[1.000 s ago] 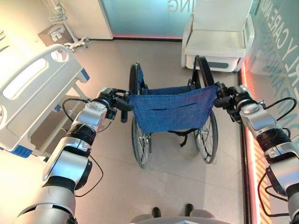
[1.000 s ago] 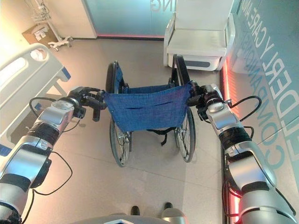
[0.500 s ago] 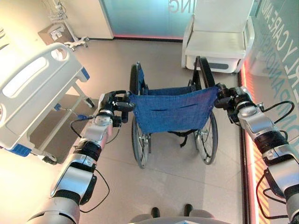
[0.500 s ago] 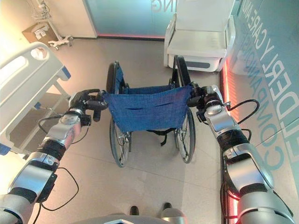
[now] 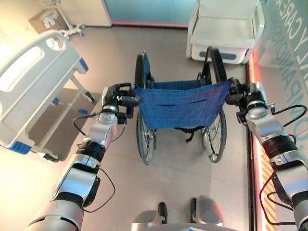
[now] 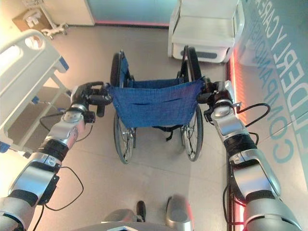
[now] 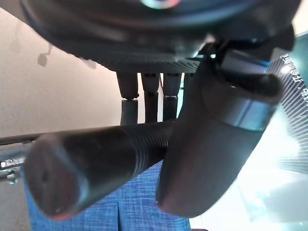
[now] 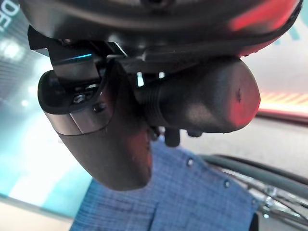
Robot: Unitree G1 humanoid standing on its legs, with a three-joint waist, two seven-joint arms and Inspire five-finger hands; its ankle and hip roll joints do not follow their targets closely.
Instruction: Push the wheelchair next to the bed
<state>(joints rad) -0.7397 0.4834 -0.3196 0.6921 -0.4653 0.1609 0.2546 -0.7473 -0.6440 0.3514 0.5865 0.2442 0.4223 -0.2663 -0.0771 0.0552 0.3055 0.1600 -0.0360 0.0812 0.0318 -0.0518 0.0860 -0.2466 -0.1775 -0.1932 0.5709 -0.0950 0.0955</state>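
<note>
You are gripping both wheelchair handles, left hand and right hand curled round them; bed sitting left.

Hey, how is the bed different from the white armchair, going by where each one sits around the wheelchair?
The bed stands to the robot's left of the wheelchair; the white armchair sits ahead of it, to the right. The bed has a white end board with cut-out openings and blue corner pieces on a wheeled frame; the armchair is a boxy seat with solid side arms. Both are white and apart from the wheelchair, which the left hand and right hand hold by its handles.
</note>
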